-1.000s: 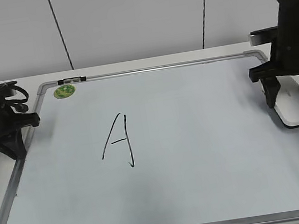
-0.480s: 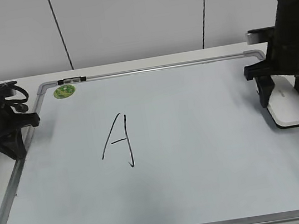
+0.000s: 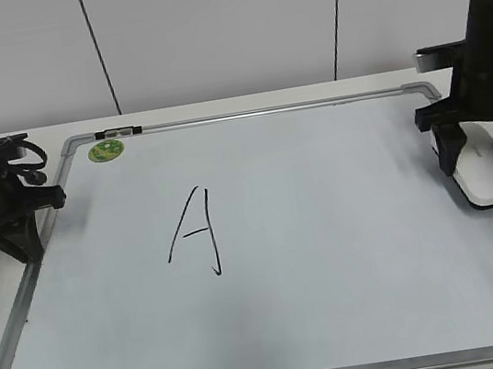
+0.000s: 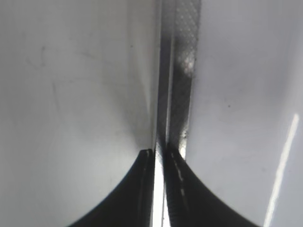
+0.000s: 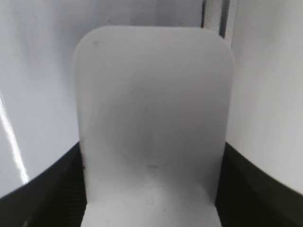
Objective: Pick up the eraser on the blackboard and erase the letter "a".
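The white eraser (image 3: 490, 178) lies on the right edge of the blackboard (image 3: 345, 225), a white dry-erase board. My right gripper (image 3: 480, 155) is shut on the eraser, one finger on each side. In the right wrist view the eraser (image 5: 151, 85) fills the space between the jaws of the right gripper (image 5: 151, 163). A large capital "A" (image 3: 194, 234) is drawn left of the middle. No small "a" shows anywhere. My left gripper (image 3: 23, 244) is shut and empty at the board's left frame; the left wrist view shows the left gripper (image 4: 159, 153) over the frame rail (image 4: 182, 94).
A round green sticker (image 3: 106, 151) sits at the board's far left corner, with a small black clip (image 3: 118, 130) on the top frame beside it. A pale panelled wall stands behind the table. The silver frame runs all round the board.
My right gripper shifted the eraser a little left half a second ago, then back right to the board's right edge. The left arm has not moved.
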`<move>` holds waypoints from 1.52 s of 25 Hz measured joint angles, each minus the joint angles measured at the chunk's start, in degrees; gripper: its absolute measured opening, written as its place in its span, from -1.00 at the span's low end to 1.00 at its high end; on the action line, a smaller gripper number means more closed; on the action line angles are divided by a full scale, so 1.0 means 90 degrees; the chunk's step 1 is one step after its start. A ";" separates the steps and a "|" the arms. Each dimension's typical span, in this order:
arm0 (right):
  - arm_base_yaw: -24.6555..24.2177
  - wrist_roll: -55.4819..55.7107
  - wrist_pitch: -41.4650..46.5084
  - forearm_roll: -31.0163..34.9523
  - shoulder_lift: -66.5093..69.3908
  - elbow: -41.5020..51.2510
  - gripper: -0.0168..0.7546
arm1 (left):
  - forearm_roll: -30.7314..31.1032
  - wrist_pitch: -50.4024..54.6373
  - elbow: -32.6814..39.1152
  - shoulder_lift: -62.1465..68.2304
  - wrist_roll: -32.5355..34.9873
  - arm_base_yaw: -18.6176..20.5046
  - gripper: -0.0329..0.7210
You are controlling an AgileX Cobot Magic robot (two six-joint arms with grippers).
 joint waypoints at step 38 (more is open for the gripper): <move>-0.0170 -0.0301 -0.0119 0.0377 0.0440 -0.0307 0.78 | -0.0014 0.0000 0.0000 0.0000 0.0011 0.0000 -0.77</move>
